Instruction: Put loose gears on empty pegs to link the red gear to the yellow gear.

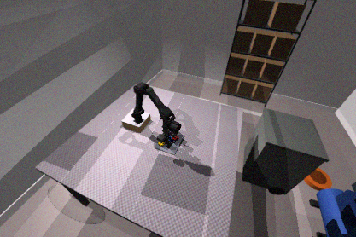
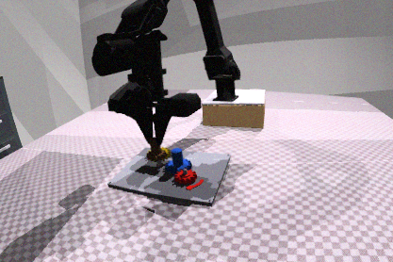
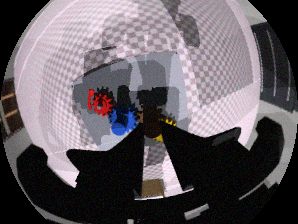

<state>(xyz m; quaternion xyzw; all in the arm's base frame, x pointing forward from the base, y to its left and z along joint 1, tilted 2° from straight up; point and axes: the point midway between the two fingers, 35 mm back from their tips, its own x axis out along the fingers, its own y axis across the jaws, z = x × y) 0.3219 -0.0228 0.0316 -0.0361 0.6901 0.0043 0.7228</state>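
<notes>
Four gears are at the grey board (image 1: 172, 150) (image 2: 213, 165) (image 3: 177, 75) right now, and the brown gear (image 2: 154, 155) (image 3: 150, 117) is the one in the gripper (image 1: 166, 141) (image 2: 155, 142) (image 3: 152, 125). Fingers are pinched on its upper part, pointing pretty much straight down, with the toothed bit low over the board. Can't tell if it's fully flat on a peg, sorry, the fingers and shadows make a mess of that spot.

Yellow gear (image 1: 160, 144) (image 2: 166, 152) (image 3: 170, 121) is right beside the brown one, partly hidden behind it from the outside cam. On the other side there's the blue gear (image 2: 177, 165) (image 3: 125, 120), with its chunky upright knob sticking up, sitting between brown and the red gear (image 1: 176, 138) (image 2: 186, 177) (image 3: 102, 104). Red and blue look super close, but I can't swear to how the teeth mesh. The curved red arrow (image 2: 194, 185) (image 3: 90, 99) is on the board just beside the red gear. Arm's base is on a pale-topped block (image 1: 135, 124) (image 2: 234, 116) farther back on the checkered desk (image 1: 116, 170) (image 2: 288, 203) (image 3: 215, 75).
</notes>
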